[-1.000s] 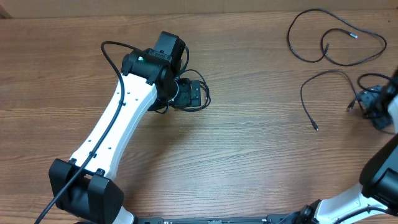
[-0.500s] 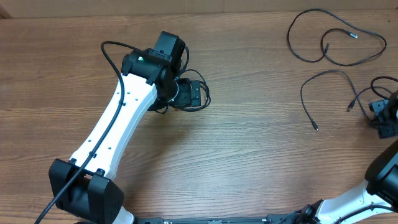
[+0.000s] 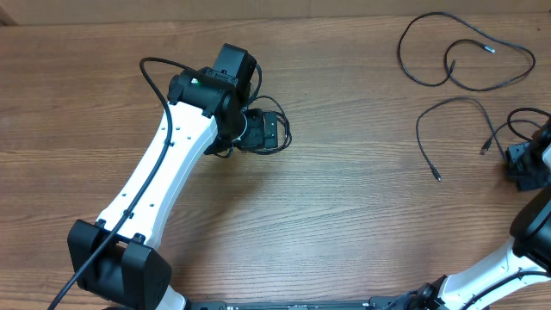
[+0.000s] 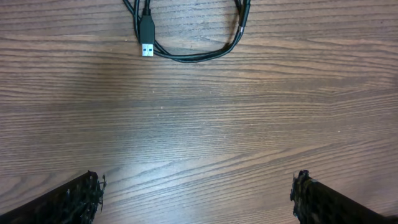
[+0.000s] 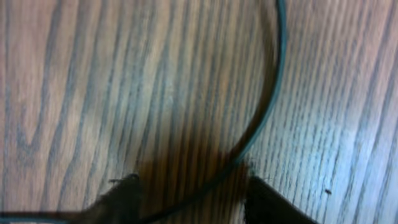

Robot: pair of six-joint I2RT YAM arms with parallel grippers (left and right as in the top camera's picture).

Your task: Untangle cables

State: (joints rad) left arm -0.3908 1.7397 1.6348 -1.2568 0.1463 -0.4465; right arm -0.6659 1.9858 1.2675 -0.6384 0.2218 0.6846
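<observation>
Hovering the left pincer (image 4: 196, 186) spread wide over the tabletop (image 4: 199, 130), gripping nothing. Holding it just short of a looped USB cable (image 4: 193, 57) whose plug (image 4: 146, 38) is lying flat on the wood, probably so that loop is within reach for a pick. Straddling a thin black cable (image 5: 264, 112) with the right pincer (image 5: 193, 199), fingers standing part-way apart either side of the strand and low to the wood. Apparently lining up a pinch, though the view is blurry there, so not calling contact either way. Seeing the other cables lying loose at the far right of the tabletop: a long loop (image 3: 465, 52) and a shorter cord (image 3: 448, 112), near each other, seemingly not crossing, well apart from the USB cable under the left arm. Judging the separating as largely done, with the right-edge strand being the piece in hand.
</observation>
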